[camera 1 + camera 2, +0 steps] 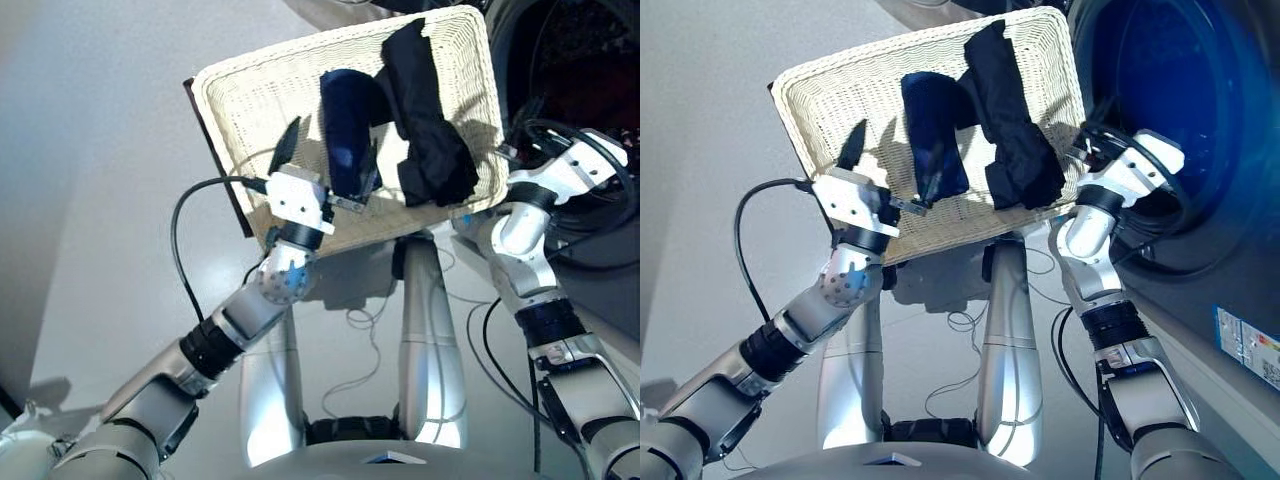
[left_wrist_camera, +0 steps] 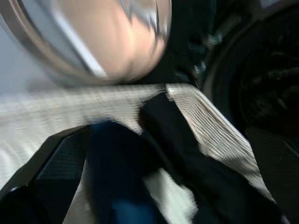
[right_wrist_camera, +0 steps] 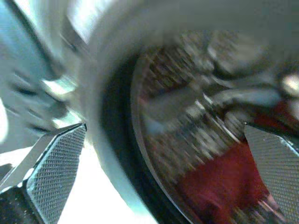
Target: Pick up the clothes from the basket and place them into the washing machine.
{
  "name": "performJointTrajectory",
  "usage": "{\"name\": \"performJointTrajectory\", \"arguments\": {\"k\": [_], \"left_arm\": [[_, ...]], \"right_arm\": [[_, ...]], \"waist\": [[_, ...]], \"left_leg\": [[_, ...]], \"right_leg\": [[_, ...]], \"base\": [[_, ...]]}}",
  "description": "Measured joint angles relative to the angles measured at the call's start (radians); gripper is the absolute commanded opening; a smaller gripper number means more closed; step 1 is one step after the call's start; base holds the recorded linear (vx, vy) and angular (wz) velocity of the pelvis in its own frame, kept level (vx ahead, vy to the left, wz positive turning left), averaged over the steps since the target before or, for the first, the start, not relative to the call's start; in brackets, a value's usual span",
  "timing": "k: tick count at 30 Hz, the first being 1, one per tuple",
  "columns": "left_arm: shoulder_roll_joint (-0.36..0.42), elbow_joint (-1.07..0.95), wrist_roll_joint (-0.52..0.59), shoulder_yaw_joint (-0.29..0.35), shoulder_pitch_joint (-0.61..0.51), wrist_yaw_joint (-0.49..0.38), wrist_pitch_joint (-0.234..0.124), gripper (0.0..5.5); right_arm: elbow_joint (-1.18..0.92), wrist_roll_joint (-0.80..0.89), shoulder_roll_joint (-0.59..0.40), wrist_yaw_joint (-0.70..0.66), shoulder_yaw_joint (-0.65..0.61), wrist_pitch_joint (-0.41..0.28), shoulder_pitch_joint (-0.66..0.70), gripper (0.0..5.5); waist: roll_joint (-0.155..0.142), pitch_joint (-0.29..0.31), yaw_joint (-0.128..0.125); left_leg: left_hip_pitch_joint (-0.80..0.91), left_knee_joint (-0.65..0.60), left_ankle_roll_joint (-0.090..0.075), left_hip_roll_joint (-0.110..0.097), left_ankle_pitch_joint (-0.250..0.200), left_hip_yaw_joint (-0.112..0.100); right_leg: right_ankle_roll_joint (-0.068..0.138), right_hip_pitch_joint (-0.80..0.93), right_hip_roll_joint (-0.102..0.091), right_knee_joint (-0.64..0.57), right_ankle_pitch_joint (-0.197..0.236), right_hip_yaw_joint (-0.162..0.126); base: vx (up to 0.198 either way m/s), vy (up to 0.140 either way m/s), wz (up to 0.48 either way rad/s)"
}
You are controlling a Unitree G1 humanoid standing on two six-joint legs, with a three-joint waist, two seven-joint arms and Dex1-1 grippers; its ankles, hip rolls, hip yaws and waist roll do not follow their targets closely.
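The cream-white basket (image 1: 250,95) is tilted in front of me, and a navy blue garment (image 1: 348,125) and a longer black garment (image 1: 425,120) lie in it side by side. My left gripper (image 1: 330,150) is open over the basket, its two fingers straddling the navy garment (image 2: 117,172). At the right, my right gripper (image 3: 163,158) is open at the mouth of the washing machine (image 1: 1180,100). A coral-red garment (image 3: 219,186) lies inside the drum, beyond the fingertips.
Past the basket's far edge is a round, shiny-rimmed door (image 2: 93,37). A black cable (image 1: 178,225) loops from my left wrist. Thin cables (image 1: 365,320) trail on the grey floor below the basket. The machine's front carries a label (image 1: 1245,355).
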Motion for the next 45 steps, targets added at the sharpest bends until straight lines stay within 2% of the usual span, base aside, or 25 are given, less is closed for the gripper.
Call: {"name": "performJointTrajectory", "arguments": {"k": [2,6,9,13,19,25,28,31,36,41,42,43,44,45], "left_arm": [[-0.052,0.093,-0.063,-0.019,-0.023,-0.015,0.014,5.5],[-0.112,0.223,-0.183,-0.028,-0.079,-0.029,0.038,5.5],[-0.124,0.255,-0.217,-0.026,-0.115,-0.029,0.035,5.5],[-0.182,0.374,-0.286,-0.019,-0.163,-0.012,0.043,5.5],[-0.222,0.49,-0.336,0.01,-0.215,0.041,0.056,5.5],[-0.259,0.586,-0.334,0.081,-0.275,0.095,0.057,5.5],[-0.275,0.618,-0.334,0.095,-0.292,0.113,0.056,5.5],[-0.282,0.671,-0.333,0.126,-0.324,0.128,0.056,5.5],[-0.307,0.709,-0.31,0.15,-0.359,0.17,0.054,5.5],[-0.31,0.746,-0.288,0.173,-0.367,0.177,0.055,5.5],[-0.311,0.764,-0.271,0.185,-0.364,0.171,0.05,4.34],[-0.309,0.779,-0.249,0.19,-0.363,0.166,0.048,1.75],[-0.311,0.783,-0.246,0.195,-0.362,0.169,0.046,0.0],[-0.306,0.784,-0.246,0.206,-0.358,0.169,0.042,0.0]], "right_arm": [[-0.065,-0.018,-0.003,0.016,0.007,0.016,-0.012,5.5],[-0.112,-0.061,-0.017,0.051,0.074,0.051,-0.072,5.5],[-0.118,-0.072,-0.029,0.079,0.14,0.065,-0.125,5.5],[-0.118,-0.066,-0.005,0.145,0.242,0.065,-0.174,5.5],[-0.117,-0.021,0.027,0.213,0.324,0.084,-0.205,5.5],[-0.115,-0.014,0.038,0.214,0.352,0.084,-0.212,5.5],[-0.115,0.002,0.039,0.214,0.353,0.084,-0.218,5.5],[-0.115,0.002,0.052,0.215,0.359,0.084,-0.231,5.5],[-0.114,0.002,0.058,0.215,0.359,0.084,-0.233,5.5],[-0.113,0.003,0.061,0.222,0.36,0.084,-0.232,5.5],[-0.112,0.004,0.063,0.223,0.359,0.084,-0.233,5.5],[-0.11,0.004,0.064,0.223,0.359,0.084,-0.234,5.5],[-0.11,0.004,0.064,0.222,0.358,0.084,-0.234,5.5],[-0.107,0.004,0.065,0.221,0.358,0.081,-0.234,5.5]], "waist": [[-0.008,0.002,-0.007],[-0.01,0.003,-0.01],[-0.012,0.003,-0.01],[-0.014,0.003,-0.009],[-0.017,0.004,-0.011],[-0.022,0.003,-0.017],[-0.024,0.002,-0.023],[-0.037,-0.001,-0.032],[-0.039,-0.001,-0.031],[-0.039,-0.001,-0.027],[-0.04,-0.001,-0.027],[-0.04,-0.001,-0.028],[-0.04,-0.001,-0.027],[-0.039,-0.002,-0.026]], "left_leg": [[-0.001,0.001,0.005,0.002,-0.001,0.001],[-0.001,0.0,0.003,0.004,-0.006,0.002],[-0.001,0.0,0.002,0.007,-0.007,0.003],[-0.005,-0.001,0.001,0.009,-0.008,0.006],[-0.017,0.003,0.0,0.016,-0.013,0.017],[-0.023,0.002,-0.002,0.022,-0.016,0.024],[-0.024,0.002,-0.002,0.023,-0.018,0.026],[-0.034,0.007,-0.004,0.033,-0.022,0.032],[-0.054,0.017,-0.01,0.044,-0.026,0.033],[-0.06,0.021,-0.01,0.046,-0.027,0.035],[-0.06,0.021,-0.011,0.048,-0.027,0.034],[-0.06,0.021,-0.011,0.051,-0.027,0.035],[-0.06,0.021,-0.012,0.052,-0.028,0.033],[-0.06,0.02,-0.013,0.052,-0.028,0.031]], "right_leg": [[-0.003,0.002,0.008,-0.007,0.002,0.001],[-0.012,-0.002,0.012,-0.005,0.006,0.001],[-0.013,-0.004,0.014,-0.004,0.005,0.001],[-0.013,-0.01,0.015,-0.005,0.005,0.003],[-0.014,-0.028,0.021,-0.005,0.005,0.009],[-0.014,-0.041,0.028,-0.004,0.005,0.018],[-0.014,-0.042,0.03,-0.005,0.005,0.02],[-0.015,-0.057,0.04,-0.006,0.006,0.027],[-0.019,-0.08,0.052,0.003,0.008,0.029],[-0.02,-0.089,0.053,0.005,0.009,0.03],[-0.02,-0.09,0.055,0.004,0.009,0.03],[-0.02,-0.09,0.057,0.002,0.009,0.029],[-0.02,-0.09,0.06,0.002,0.009,0.029],[-0.021,-0.091,0.061,0.001,0.01,0.029]], "base": [[0.0,0.0,0.0],[0.0,0.0,0.0],[0.0,0.0,0.0],[0.0,0.0,0.0],[0.0,0.0,0.0],[0.0,0.0,0.0],[0.0,0.0,0.0],[0.0,0.0,0.0],[0.0,0.0,0.0],[0.0,0.0,0.0],[0.0,0.0,0.0],[0.0,0.0,0.0],[0.0,0.0,0.0],[0.0,0.0,0.0]]}}
